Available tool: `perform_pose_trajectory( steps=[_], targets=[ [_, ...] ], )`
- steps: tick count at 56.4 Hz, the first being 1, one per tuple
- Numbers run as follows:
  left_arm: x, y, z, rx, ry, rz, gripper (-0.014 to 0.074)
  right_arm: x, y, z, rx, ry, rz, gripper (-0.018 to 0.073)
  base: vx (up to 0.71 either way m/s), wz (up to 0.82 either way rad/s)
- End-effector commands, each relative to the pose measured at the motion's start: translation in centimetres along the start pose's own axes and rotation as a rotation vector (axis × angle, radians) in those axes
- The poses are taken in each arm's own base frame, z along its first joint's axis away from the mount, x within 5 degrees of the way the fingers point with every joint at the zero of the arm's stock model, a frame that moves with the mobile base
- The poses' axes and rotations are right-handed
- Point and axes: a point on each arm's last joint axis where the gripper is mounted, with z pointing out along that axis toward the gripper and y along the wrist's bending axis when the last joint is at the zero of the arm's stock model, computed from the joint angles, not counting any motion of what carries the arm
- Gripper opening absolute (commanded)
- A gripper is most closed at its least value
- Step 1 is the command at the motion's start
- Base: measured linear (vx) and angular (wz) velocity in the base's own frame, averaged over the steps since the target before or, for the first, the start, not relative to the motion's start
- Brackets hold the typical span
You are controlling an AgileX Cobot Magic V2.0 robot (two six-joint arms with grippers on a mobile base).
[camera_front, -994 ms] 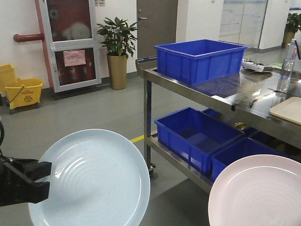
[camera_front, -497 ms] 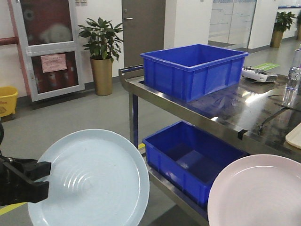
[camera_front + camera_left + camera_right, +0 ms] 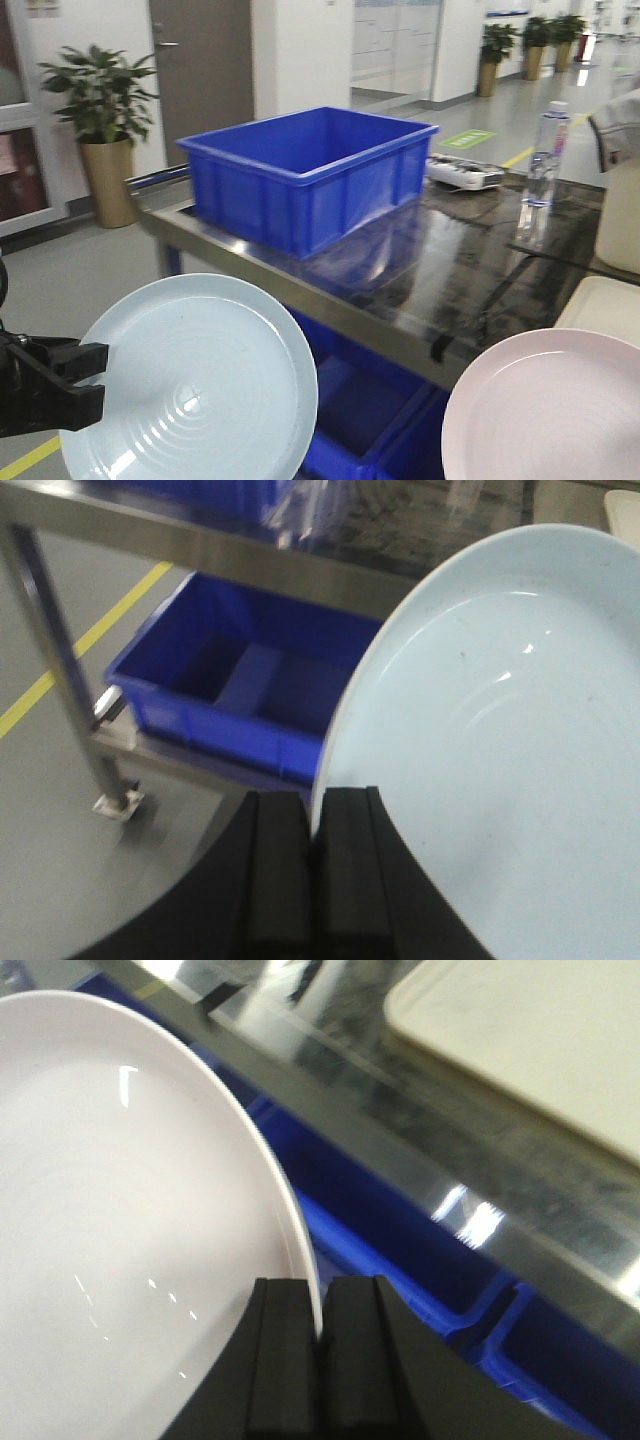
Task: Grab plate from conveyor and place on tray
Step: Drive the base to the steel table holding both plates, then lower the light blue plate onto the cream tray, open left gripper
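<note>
Steel table (image 3: 440, 250), blue bin (image 3: 310, 170), tray (image 3: 605, 305) (left gripper (image 3: 312, 825), right gripper (image 3: 322, 1305) tight on plates (image 3: 190, 375) (image 3: 545, 410))

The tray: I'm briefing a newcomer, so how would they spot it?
Start at the steel table carrying the blue crate. At its right end, beyond the pink plate, lies the tray: flat, cream, low-rimmed, unlike the taller cream object behind it.

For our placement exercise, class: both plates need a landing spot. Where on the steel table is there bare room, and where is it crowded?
Bare: the cream tray, nothing on its visible part, and the tabletop between the blue crate and the tray. Crowded: the far edge, with a controller and a bottle.
</note>
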Motion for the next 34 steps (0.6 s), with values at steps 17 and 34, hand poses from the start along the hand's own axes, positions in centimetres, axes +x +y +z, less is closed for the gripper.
perform_pose_trajectory(
  steps=[17,34],
  targets=[
    [-1.74,-0.28,-1.05,0.016,-0.125,-0.012,0.0003,-1.28,-0.09,-0.85,0.005,-0.109,-0.003,-0.0012,0.35,-0.57],
    [-1.74,-0.28,-1.05,0.016,-0.125,-0.012,0.0003,-1.28,-0.09,-0.85,0.005,-0.108,-0.003,-0.0012,0.29,-0.67]
  ],
)
